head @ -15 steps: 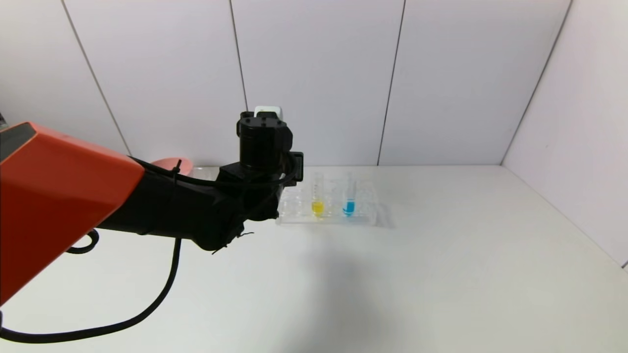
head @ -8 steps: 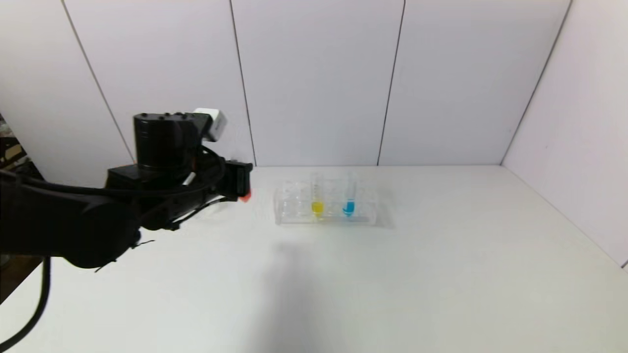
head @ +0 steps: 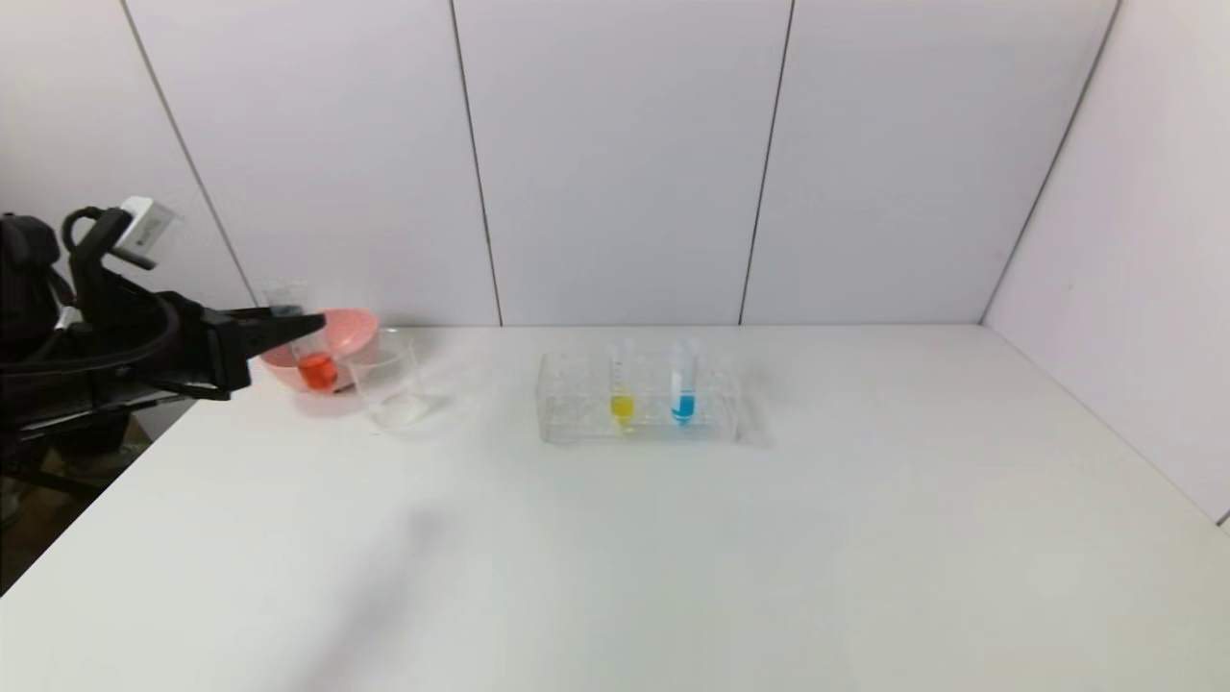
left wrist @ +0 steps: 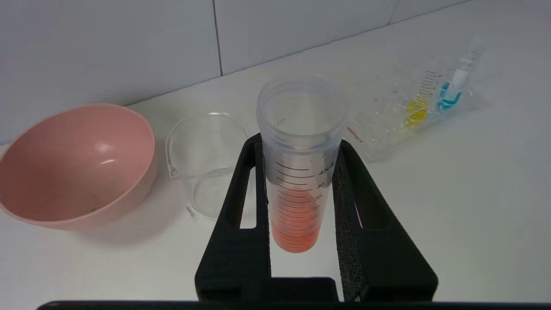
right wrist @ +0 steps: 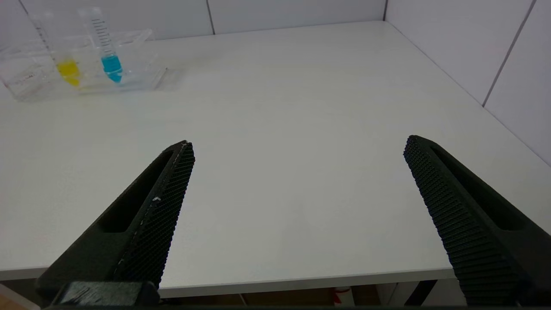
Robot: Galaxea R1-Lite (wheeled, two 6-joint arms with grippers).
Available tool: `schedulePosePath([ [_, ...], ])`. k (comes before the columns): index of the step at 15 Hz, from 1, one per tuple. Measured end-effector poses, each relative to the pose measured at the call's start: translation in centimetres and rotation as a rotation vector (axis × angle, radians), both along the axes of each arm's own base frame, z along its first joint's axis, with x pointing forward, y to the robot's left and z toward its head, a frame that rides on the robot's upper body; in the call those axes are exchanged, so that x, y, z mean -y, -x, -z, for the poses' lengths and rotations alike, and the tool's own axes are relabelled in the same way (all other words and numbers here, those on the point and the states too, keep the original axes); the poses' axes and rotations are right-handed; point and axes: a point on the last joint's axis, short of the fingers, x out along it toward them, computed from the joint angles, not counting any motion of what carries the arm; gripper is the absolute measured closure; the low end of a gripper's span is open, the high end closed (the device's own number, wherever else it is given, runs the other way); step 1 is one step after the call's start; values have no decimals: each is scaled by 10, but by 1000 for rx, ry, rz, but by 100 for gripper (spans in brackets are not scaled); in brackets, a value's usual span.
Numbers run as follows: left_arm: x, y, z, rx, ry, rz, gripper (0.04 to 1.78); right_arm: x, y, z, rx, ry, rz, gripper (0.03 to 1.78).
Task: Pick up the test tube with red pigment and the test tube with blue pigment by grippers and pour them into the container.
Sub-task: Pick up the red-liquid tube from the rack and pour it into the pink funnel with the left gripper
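Note:
My left gripper (head: 293,325) is at the far left of the table, shut on the test tube with red pigment (head: 313,367). In the left wrist view the black fingers (left wrist: 241,202) clamp that graduated tube (left wrist: 297,172) just below its open rim, and it hangs upright with red-orange liquid in its lower part. It is held up in front of the pink bowl, left of the clear container (head: 388,386) (left wrist: 206,159). The test tube with blue pigment (head: 683,389) (right wrist: 109,56) stands in the rack. My right gripper (right wrist: 299,143) is open over the table's near edge.
A pink bowl (head: 357,327) (left wrist: 73,163) stands at the back left beside the container. The clear rack (head: 577,408) (right wrist: 137,64) at mid-table also holds a yellow tube (head: 622,392) (right wrist: 68,69). Walls close the back and right sides.
My left arm has swung from in front of the rack to the far left with the red tube in its grip, uncovering the bowl and the container.

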Motion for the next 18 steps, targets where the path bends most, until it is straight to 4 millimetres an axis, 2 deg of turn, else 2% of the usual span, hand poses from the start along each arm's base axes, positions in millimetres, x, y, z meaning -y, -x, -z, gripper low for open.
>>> schedulePosePath([
  [3,-35,-9,-3,75,-27,127,138,0,0,0,0,0,0,4],
  [8,-56,-42,0,77,-39,143,138,0,0,0,0,0,0,4],
  [12,-55,-67,-8,8,-118,109,138,0,0,0,0,0,0,4],
  [18,-27,-103,-39,-194,-298,37,138,0,0,0,0,0,0,4],
])
